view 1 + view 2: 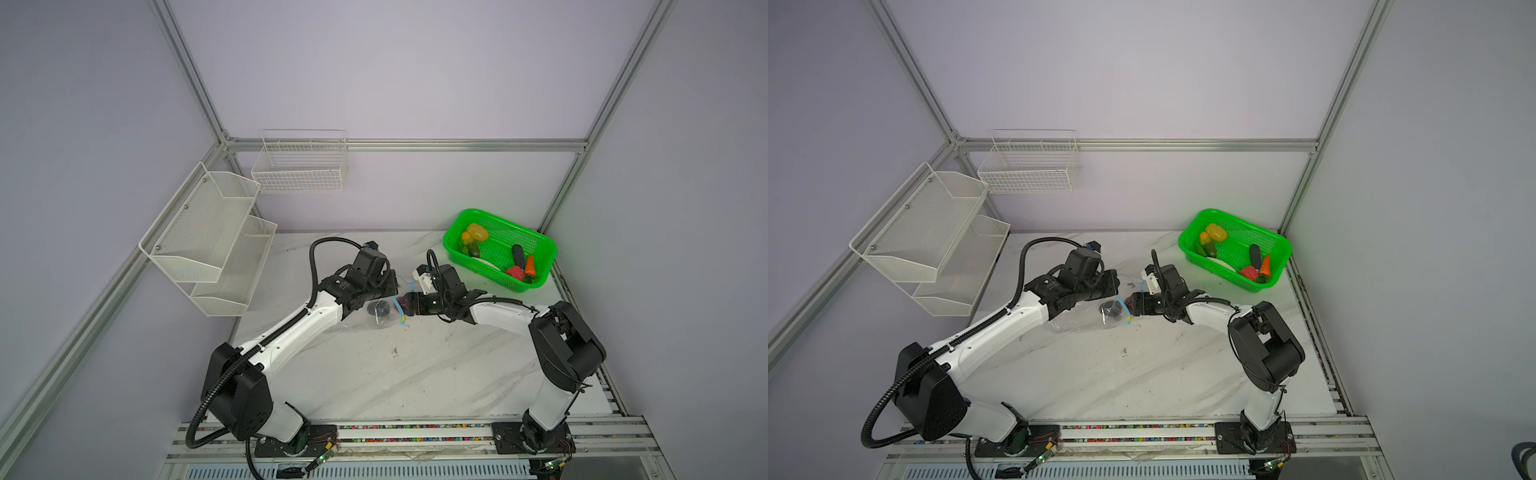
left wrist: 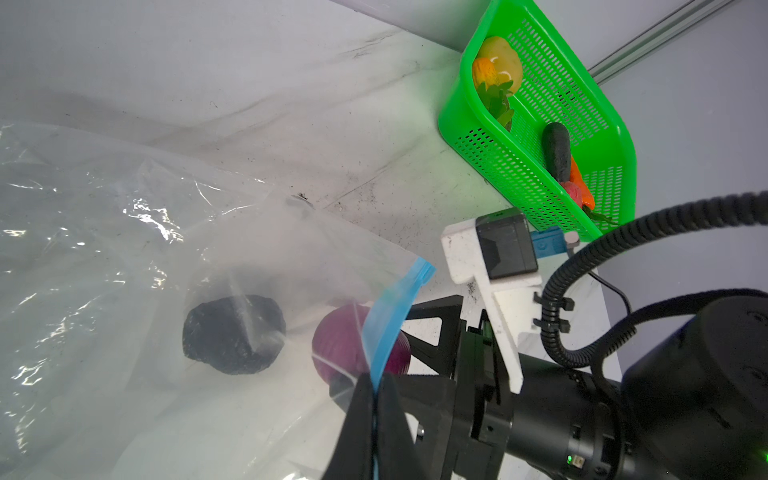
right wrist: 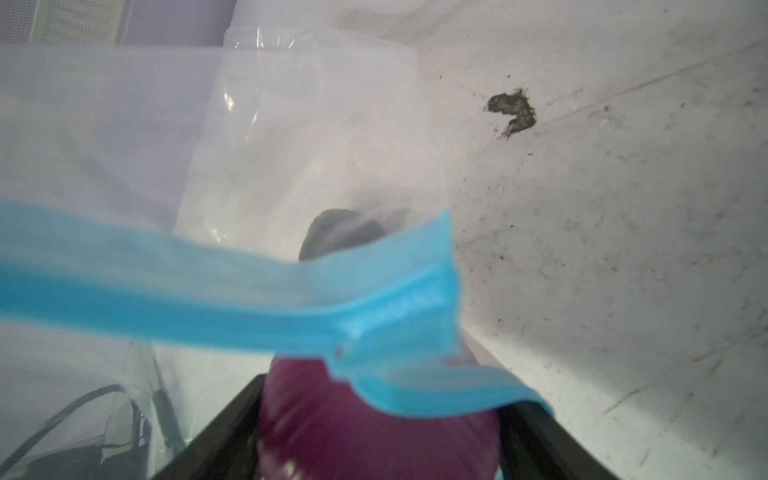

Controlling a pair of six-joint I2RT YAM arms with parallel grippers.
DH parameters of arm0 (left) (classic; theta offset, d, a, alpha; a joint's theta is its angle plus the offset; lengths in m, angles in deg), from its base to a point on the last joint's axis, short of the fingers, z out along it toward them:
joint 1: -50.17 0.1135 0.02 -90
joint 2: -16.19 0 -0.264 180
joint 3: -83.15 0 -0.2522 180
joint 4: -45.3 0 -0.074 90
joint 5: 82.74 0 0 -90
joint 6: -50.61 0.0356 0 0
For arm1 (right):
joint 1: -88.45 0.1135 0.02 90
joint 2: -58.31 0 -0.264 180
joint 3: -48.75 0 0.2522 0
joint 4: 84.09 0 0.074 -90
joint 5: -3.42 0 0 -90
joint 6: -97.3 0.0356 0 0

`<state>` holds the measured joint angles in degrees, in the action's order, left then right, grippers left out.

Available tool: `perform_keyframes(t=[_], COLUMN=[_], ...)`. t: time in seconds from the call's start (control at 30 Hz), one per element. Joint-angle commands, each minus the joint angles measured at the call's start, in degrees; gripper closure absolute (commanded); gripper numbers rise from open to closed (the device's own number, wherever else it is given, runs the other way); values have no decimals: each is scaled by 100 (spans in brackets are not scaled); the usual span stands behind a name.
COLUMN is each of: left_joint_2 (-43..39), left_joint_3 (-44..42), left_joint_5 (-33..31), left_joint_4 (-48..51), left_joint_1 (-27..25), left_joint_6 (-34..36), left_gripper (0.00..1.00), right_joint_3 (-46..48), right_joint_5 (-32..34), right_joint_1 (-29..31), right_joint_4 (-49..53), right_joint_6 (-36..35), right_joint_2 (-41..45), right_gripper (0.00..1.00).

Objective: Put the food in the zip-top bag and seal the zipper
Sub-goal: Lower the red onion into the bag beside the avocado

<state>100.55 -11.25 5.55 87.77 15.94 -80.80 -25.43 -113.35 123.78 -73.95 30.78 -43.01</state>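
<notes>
The zip-top bag [image 1: 365, 322] [image 2: 124, 249] lies clear and crinkled on the marble table, mouth toward the right arm. My left gripper [image 2: 375, 380] [image 1: 395, 286] is shut on the blue zipper [image 2: 386, 316] [image 3: 208, 291], holding that edge up. A yellow slider [image 1: 1128, 319] sits at the strip's near end. A dark food piece [image 2: 235, 334] [image 1: 379, 309] lies inside the bag. My right gripper [image 3: 382, 407] [image 1: 405, 303] is at the bag's mouth, its jaws opening around a purple food piece [image 3: 374, 424] [image 2: 340, 345] partly under the blue strip.
At the back right stands a green basket [image 1: 453, 241] with yellow [image 1: 477, 232], dark [image 1: 518, 255], orange [image 1: 529, 266] and red [image 1: 515, 272] food. White mesh shelves [image 1: 208, 237] hang on the left wall, a wire basket [image 1: 299, 166] on the back wall. A dark stain [image 1: 394, 352] marks the table.
</notes>
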Motion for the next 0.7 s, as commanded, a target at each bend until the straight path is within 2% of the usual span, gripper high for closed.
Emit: perform_keyframes(t=[0.0, 0.4, 0.67], left_joint_2=[-286, -280, -276], left_joint_3=[-196, -209, -205], left_joint_5=[-26, -31, -22], left_joint_4=[-224, -221, -239], left_joint_1=[14, 12, 9], left_joint_6=[-52, -60, -60], left_gripper=[100, 100, 100], right_joint_3=[-110, -150, -216], right_joint_5=[94, 129, 141], right_joint_1=[44, 55, 62], right_joint_4=[89, 142, 242], right_joint_6=[-63, -90, -131], right_joint_2=[112, 121, 168], right_gripper=[19, 12, 12])
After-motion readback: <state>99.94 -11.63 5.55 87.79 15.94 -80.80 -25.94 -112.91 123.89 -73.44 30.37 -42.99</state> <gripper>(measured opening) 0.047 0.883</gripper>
